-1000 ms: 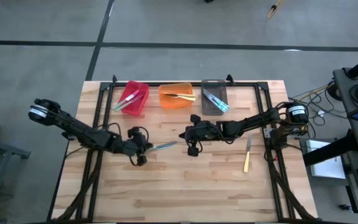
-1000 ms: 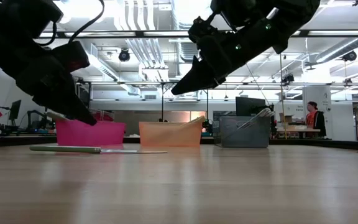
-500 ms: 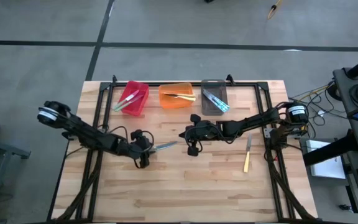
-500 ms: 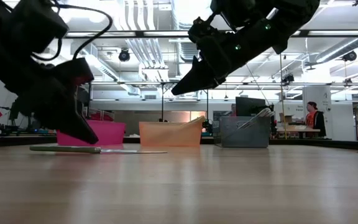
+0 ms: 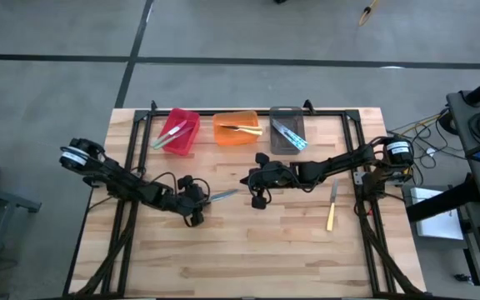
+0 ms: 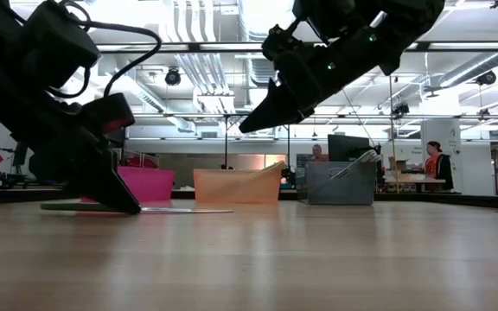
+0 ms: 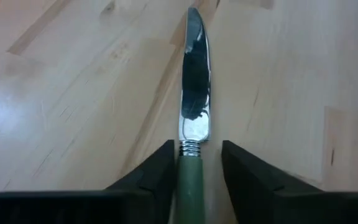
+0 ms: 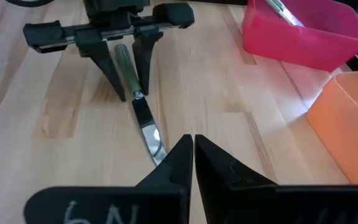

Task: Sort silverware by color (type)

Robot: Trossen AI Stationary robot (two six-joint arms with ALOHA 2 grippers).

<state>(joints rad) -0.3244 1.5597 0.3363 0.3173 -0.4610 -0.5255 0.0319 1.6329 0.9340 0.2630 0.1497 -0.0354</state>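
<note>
A green-handled knife (image 7: 191,112) of the silverware lies flat on the table left of centre, blade (image 5: 223,196) pointing right. My left gripper (image 7: 194,165) is open, pointing slanting down, with one finger on each side of the green handle (image 8: 124,65) and its tips down at the table (image 6: 128,206). My right gripper (image 8: 192,142) is shut with nothing in it, and hangs above the table's middle (image 5: 247,177). A yellow-handled utensil (image 5: 332,208) lies flat at the right. My left gripper straddles the knife's handle (image 7: 188,177) just behind the blade, its fingers lying along the knife. A gap shows between one finger (image 7: 244,171) and the handle. The other finger (image 7: 157,171) is close against it; I cannot tell whether it touches. The knife lies flat on the table.
Three bins stand in a row at the far edge: red (image 5: 179,131), orange (image 5: 238,127) and grey (image 5: 287,129), each holding utensils. The near half of the wooden table (image 5: 248,258) is bare. A person (image 6: 437,160) shows in the room behind.
My left gripper has come down, tipping further downward, until its fingertips reach the table around the knife's handle. The knife has stayed where it was.
</note>
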